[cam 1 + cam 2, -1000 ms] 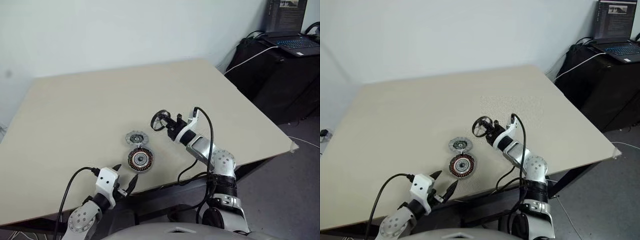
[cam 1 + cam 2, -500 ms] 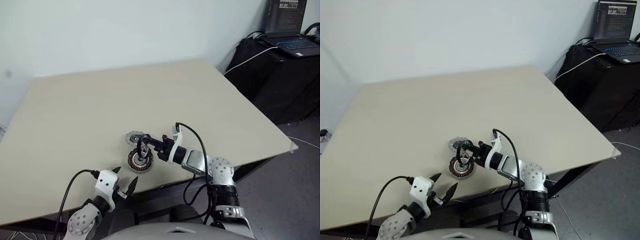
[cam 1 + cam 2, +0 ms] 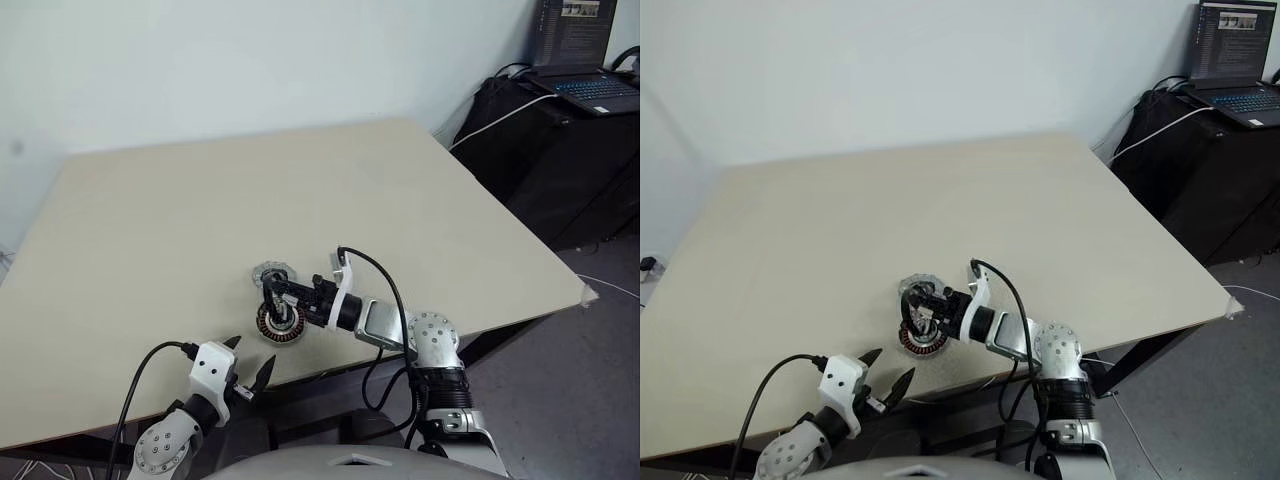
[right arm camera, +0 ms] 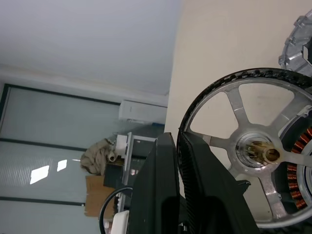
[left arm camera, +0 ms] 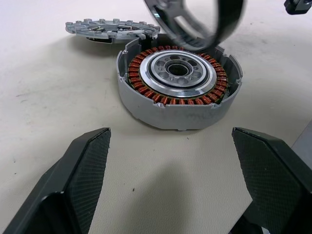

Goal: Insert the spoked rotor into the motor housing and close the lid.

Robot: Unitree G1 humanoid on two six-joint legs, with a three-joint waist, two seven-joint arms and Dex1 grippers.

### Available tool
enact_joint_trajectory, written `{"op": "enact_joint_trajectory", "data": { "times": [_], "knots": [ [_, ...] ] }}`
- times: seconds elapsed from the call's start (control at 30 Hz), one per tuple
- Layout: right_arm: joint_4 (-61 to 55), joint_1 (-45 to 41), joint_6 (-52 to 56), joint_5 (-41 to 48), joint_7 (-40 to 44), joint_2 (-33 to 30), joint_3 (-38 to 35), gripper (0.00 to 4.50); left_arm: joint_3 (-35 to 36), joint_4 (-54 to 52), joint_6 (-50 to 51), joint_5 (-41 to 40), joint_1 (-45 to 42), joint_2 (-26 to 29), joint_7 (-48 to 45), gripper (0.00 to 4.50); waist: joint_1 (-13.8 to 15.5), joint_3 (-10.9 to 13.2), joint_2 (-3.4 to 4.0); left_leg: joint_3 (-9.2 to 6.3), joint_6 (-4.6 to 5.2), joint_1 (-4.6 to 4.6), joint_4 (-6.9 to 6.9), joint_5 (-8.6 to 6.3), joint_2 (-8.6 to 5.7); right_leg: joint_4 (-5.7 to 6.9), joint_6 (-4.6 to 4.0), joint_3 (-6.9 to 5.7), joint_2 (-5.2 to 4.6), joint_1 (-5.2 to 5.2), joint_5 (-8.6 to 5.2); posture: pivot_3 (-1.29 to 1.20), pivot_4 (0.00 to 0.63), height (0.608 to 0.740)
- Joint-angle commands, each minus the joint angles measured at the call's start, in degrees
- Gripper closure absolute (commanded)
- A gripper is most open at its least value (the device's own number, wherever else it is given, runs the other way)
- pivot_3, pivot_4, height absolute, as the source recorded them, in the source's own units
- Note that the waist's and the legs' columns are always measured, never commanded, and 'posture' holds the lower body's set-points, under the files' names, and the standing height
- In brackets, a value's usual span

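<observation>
Left eye view, entries from left to right. We list first the left gripper (image 3: 247, 378), at the near edge of the desk (image 3: 150, 200), jaws spread wide and holding nothing, aimed at the work just beyond it.

Next, the motor housing (image 3: 279, 322): a round cup with copper windings about a silver hub, flat on the desk close to the near edge. We judge it stiff metal, weighty enough to sit still under light contact; best steadied by its outer wall, keeping off the windings, which look fragile.

Touching its far side, the lid (image 3: 268, 275): a flat grey notched disc lying on the desk. We judge it thin and rigid, ribbed and recessed on its upper face; the notched rim offers the surest hold.

Then the spoked rotor (image 3: 279, 296), held on edge above the housing, not yet seated. Its rim is pinched between the closed jaws of the right gripper (image 3: 290, 292). We judge it light and stiff; the rim grip keeps spokes and hub free for lowering onto the hub.
</observation>
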Motion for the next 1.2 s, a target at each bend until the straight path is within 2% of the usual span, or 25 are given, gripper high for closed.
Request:
{"op": "enact_joint_trajectory", "data": {
  "times": [0.03, 0.63, 0.8, 0.9, 1.0, 1.17, 1.2],
  "knots": [
    [0.99, 1.85, -0.42, -0.56, 0.84, 4.09, 1.10, 4.21, 0.23, -2.27, -1.22, -0.03, -0.25, -0.11, 0.17, 0.29, 0.00, 0.00, -0.01, 0.00, 0.00, 0.00, 0.00, 0.00, 0.00, 0.00, 0.00, 0.00, 0.00, 0.00, 0.00, 0.00, 0.000, 0.740],
    [-0.38, 1.64, -0.13, -0.72, 3.41, 3.55, 4.25, 4.21, 0.35, -1.66, -1.48, -0.07, -0.40, -0.20, 0.17, 0.29, 0.01, 0.00, -0.05, 0.00, -0.01, 0.00, 0.00, -0.04, 0.01, -0.01, -0.01, -0.03, -0.02, 0.00, -0.01, 0.00, 0.000, 0.740],
    [-5.52, 1.80, -6.01, -8.52, 5.53, 0.64, 7.45, 4.21, 0.49, -1.17, -1.98, -0.16, -0.31, -0.30, 0.20, 0.29, 0.01, 0.01, -0.03, 0.00, -0.01, -0.01, 0.00, -0.04, 0.01, -0.01, -0.01, -0.04, -0.02, -0.02, -0.01, 0.00, 0.000, 0.740],
    [-11.35, 1.43, -10.02, -15.52, 8.63, -3.68, 11.53, 4.21, 0.58, -1.04, -2.37, -0.32, 0.14, -0.33, 0.18, 0.29, 0.01, 0.02, -0.05, 0.00, -0.02, -0.02, 0.00, -0.05, 0.01, -0.03, 0.00, -0.05, -0.02, -0.03, -0.02, 0.00, 0.000, 0.740],
    [-15.77, 1.00, -15.21, -22.78, 12.14, -8.17, 15.90, 3.57, 0.75, -0.82, -2.52, -0.55, 0.57, -0.42, 0.17, 0.29, 0.08, 0.00, -0.13, 0.01, 0.03, -0.02, 0.00, -0.08, -0.04, -0.06, 0.01, -0.08, -0.09, -0.01, -0.02, 0.00, 0.000, 0.740],
    [-19.90, -0.08, -22.46, -35.72, 17.41, -16.05, 25.73, 1.97, 0.52, -0.61, -2.56, -0.62, 0.73, -0.60, 0.10, 0.29, 0.02, 0.02, -0.17, 0.04, 0.04, -0.01, 0.01, -0.10, -0.05, -0.06, 0.01, -0.12, -0.11, -0.02, -0.03, 0.00, 0.000, 0.740],
    [-19.89, -0.21, -23.25, -37.26, 18.26, -16.82, 27.06, 1.97, 0.46, -0.58, -2.55, -0.62, 0.71, -0.65, 0.10, 0.29, 0.03, 0.02, -0.18, 0.03, 0.04, -0.01, 0.01, -0.10, -0.04, -0.06, -0.01, -0.13, -0.11, -0.02, -0.03, 0.00, 0.000, 0.740]
  ]
}}
